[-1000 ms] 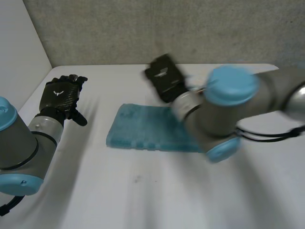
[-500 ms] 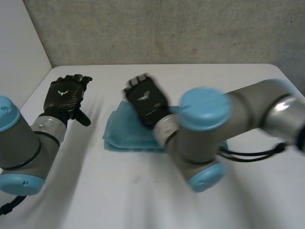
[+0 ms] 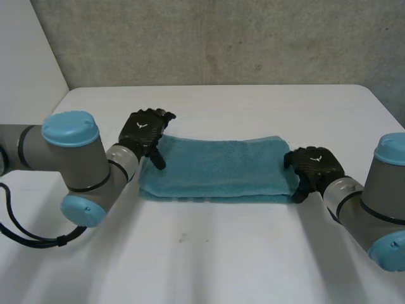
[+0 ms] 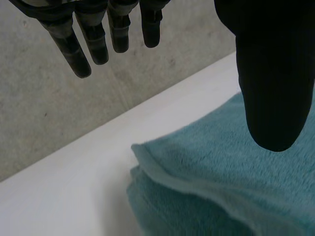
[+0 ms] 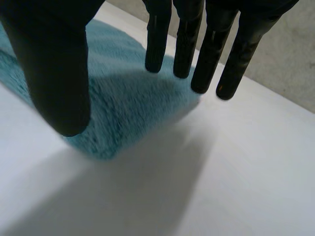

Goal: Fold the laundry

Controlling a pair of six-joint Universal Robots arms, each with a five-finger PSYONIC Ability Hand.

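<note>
Head view: folded towel [image 3: 215, 168] lying on table [image 3: 209, 253].
Left hand [image 3: 144, 130]: fingers straight, holding nothing.
Right hand [image 3: 313, 166]: fingers straight, holding nothing.
Towel feel: likely soft, floppy, light; pinch the end corners.

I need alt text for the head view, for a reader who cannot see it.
A folded teal towel lies on a white table, with the left hand at its left end and the right hand at its right end, both open.

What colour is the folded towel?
Teal, plain with no pattern. The towel shows best in the head view.
</note>
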